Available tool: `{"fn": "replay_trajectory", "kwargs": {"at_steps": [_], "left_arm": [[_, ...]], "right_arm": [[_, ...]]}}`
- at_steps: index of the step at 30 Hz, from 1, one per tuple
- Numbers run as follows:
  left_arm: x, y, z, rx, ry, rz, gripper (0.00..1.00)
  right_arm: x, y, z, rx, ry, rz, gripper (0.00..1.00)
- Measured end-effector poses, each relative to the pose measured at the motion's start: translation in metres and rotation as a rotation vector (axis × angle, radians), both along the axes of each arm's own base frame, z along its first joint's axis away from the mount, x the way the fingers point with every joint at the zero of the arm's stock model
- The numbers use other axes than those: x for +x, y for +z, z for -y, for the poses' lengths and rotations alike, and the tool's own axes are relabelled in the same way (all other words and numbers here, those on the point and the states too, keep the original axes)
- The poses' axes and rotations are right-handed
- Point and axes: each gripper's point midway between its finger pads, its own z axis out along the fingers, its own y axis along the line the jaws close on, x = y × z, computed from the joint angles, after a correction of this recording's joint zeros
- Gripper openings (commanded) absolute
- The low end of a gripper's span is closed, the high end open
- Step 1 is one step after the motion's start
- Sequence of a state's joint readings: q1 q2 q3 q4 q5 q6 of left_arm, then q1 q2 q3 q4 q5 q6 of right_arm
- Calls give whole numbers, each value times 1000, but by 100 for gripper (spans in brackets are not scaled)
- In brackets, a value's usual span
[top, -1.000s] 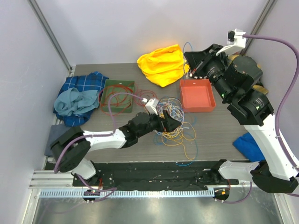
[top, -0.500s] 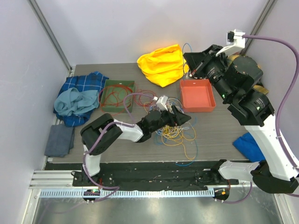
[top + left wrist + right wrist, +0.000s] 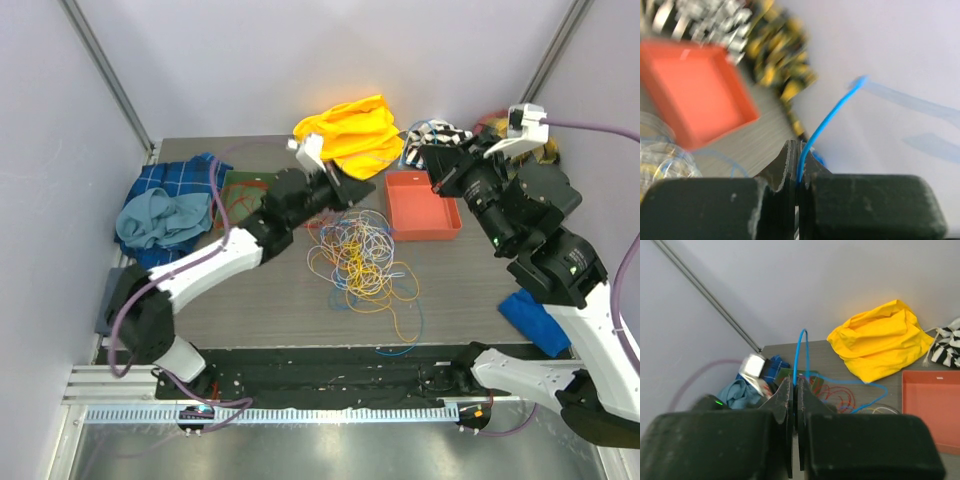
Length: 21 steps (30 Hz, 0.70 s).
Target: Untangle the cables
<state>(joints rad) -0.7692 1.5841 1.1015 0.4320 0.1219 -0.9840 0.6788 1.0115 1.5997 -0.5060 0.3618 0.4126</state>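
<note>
The fingers of the left tool (image 3: 798, 157) are closed together and clamped on a blue cable (image 3: 827, 122). From the fingertips the cable rises in a curve and runs on to the right in front of the pale wall. The left wrist view is blurred, so finer detail of the grip cannot be told.

The fingers of the right tool (image 3: 794, 385) are likewise pressed together on a blue cable (image 3: 801, 347). This cable loops upward from the fingertips, then runs down and away to the right of the tool. Whether both tools hold the same cable cannot be told.

The remaining cables (image 3: 358, 255) are found as a loose heap of yellow, orange, white, red and blue loops on the bench (image 3: 250, 300). The heap lies on the near side of the left tool, toward the arm bases, and to the near left of the right tool.

An orange tray (image 3: 422, 208) is located between the two tools, just on the near side of the right tool. A yellow cloth (image 3: 350, 135) lies just beyond the left tool. A green tray (image 3: 222, 200) is seen to the left of the left tool, partly covered by the arm
</note>
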Motion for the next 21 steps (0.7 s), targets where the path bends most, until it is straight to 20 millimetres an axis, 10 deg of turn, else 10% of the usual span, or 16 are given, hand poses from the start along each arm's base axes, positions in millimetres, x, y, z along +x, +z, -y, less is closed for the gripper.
{"fn": "replay_trajectory", "kwargs": {"at_steps": [5,9,18,21], "left_arm": [[-9,145,-25,2,41,221,0],[-21,215,-49,27,76,320,0],[-15,222,-62,226,100,293,0],[-4,224,-64,294,132,284,0]], "right_arm": [[-5,-41,8,-30,-17,-53,1],[-7,-78,8,-55,-16,-108,1],[-8,-144,-9,-114,57,-222,1],[-8,-161,-11,-132,63,-259,42]]}}
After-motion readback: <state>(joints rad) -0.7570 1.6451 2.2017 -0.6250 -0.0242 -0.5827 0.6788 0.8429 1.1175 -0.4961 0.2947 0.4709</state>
